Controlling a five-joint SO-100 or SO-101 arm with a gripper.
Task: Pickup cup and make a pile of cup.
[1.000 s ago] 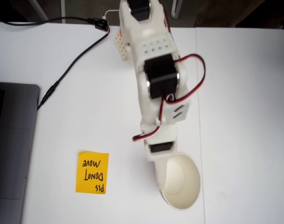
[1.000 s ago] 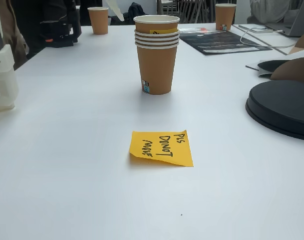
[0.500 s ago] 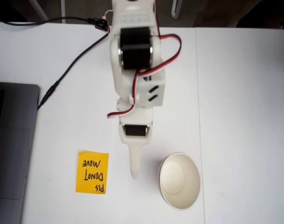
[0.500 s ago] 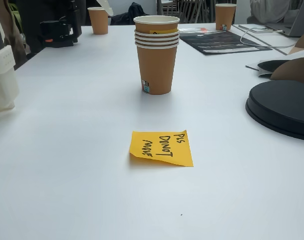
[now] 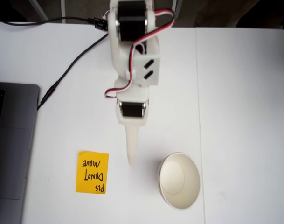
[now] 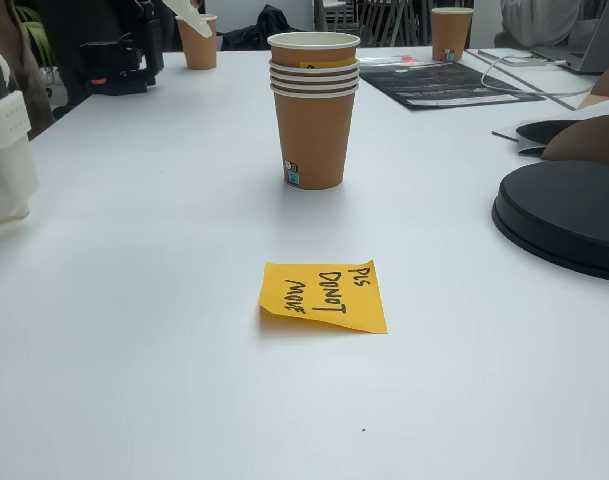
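Although the yellow sticky note [image 6: 324, 296] lies unmoved out on the open counter, the arm has changed position. In the fixed view from above, the tool [image 5: 131, 151] was down at the cup pile's rim a second ago; it has since drawn back toward the far side and now hangs clear, up and to the left of the pile of cup [image 5: 179, 179]. Its fingers appear closed together on nothing, one slim tip showing. The pile stands alone right of the note; the side-on fixed view shows several brown cups nested upright [image 6: 314, 105], a yellow label just visible at the top rim. Judgement: release is complete, the stack holds, and the arm is retreating. Loose cups [image 6: 197, 40] stand far back.
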